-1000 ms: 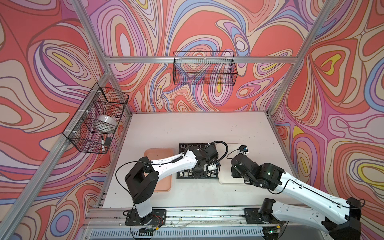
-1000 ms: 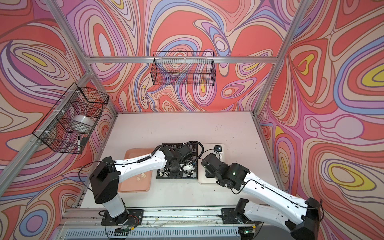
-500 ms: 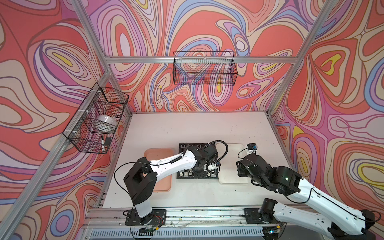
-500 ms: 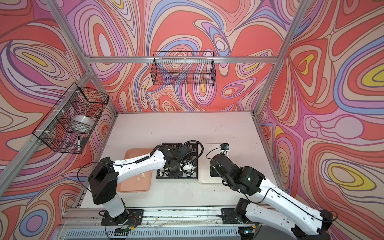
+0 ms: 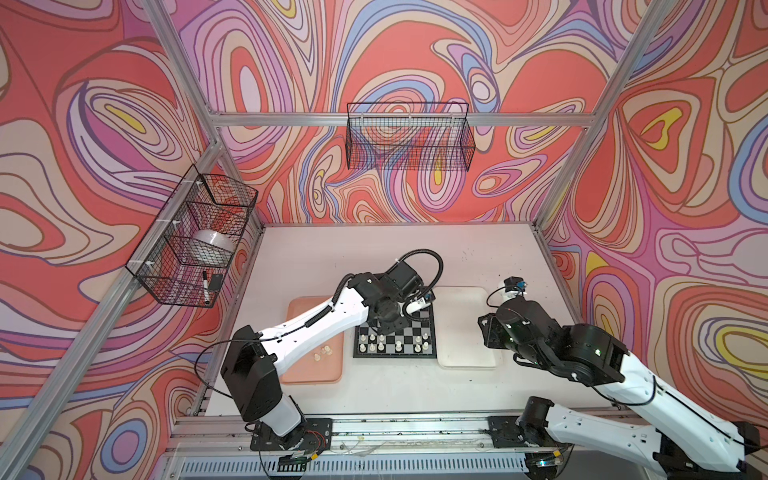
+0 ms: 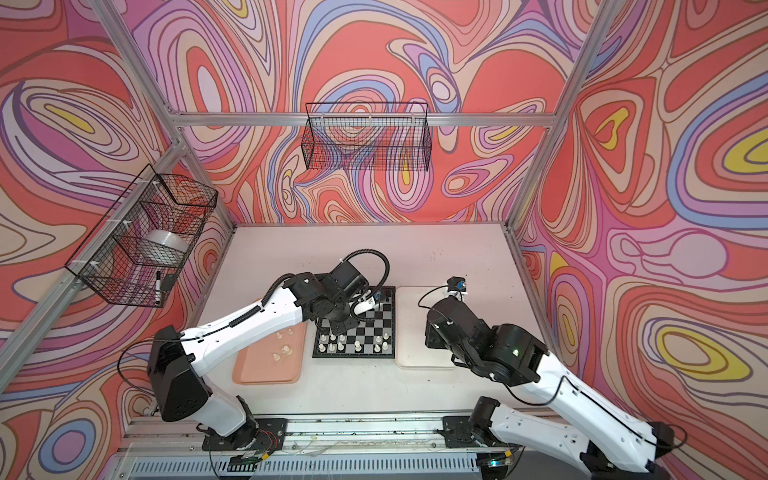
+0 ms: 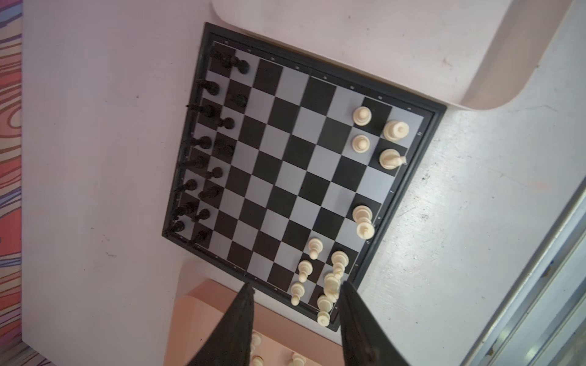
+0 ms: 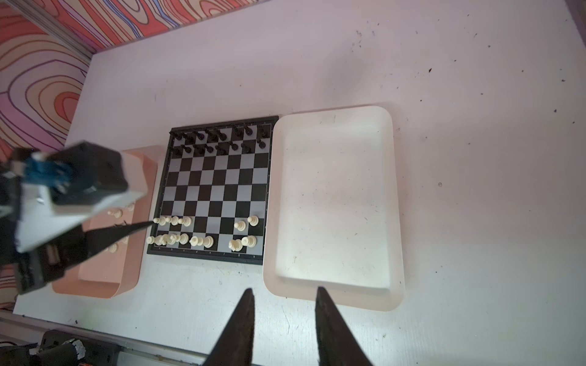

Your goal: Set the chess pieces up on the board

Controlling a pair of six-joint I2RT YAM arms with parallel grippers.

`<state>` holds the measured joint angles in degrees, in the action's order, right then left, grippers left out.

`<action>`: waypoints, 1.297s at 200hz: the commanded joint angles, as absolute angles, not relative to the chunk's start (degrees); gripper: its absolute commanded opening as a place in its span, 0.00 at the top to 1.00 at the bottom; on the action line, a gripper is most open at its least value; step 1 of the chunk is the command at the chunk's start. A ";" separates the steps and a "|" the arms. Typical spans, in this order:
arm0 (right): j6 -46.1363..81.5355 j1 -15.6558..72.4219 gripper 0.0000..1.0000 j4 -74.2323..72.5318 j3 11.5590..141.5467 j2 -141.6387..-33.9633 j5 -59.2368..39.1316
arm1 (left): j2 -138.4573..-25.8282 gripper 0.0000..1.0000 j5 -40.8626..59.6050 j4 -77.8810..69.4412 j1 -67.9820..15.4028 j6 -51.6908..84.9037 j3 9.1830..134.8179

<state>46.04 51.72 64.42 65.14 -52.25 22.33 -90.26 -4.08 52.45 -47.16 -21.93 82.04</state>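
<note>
On the counter [image 5: 374,399], in both top views: board [image 5: 399,332] between pink tray [image 5: 316,374] and white tray [image 5: 461,324]; a few cream chess pieces [image 5: 324,353] loose in the pink tray. Left hand [image 5: 376,331] raised over the middle of the board, mostly hidden under its own wrist. Right hand [image 5: 487,336] raised over the white tray, well apart from the board.

Left wrist view: fingers [image 7: 241,317] parted, nothing gripped between them, tips well above the white men [image 7: 333,282], clear of them. Black men [image 7: 203,143] ranked along the far two rows.

Right wrist view: right hand's fingers [image 8: 329,317] parted, holding nothing, poised by the white tray's near rim.

Likely trouble: toppling or shoving of the crowded white men on any careless lowering of the left fingers, given so little room. Wrong squares also likely, with gaps mid-row and bunching at the corner. Possible slip of a tiny round base from the pinch on the next pickup.

Against one second ago: right arm drawn back from the board's edge toward its own side; left arm lifted higher.
</note>
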 commanded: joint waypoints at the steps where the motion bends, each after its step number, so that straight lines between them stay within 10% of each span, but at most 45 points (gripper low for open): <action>1: 43.19 51.50 0.67 65.52 67.86 -55.97 17.81 | -85.51 0.39 -3.92 54.08 -43.67 -20.07 83.85; 46: 38.51 51.49 0.67 61.17 69.53 -59.77 15.15 | -78.67 0.22 -1.67 55.55 -34.62 -17.80 80.66; 161: 36.65 51.50 0.67 54.35 61.62 -58.97 13.58 | -71.06 0.36 9.62 57.07 -18.64 -24.43 62.38; 259: 42.25 51.50 0.68 52.68 54.11 -53.41 12.82 | -66.13 0.25 11.51 59.30 -14.40 -33.56 55.01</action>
<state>39.53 51.72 53.08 56.31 -55.92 12.80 -66.63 11.00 57.87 -15.57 -29.95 56.47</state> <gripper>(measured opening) 0.323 0.766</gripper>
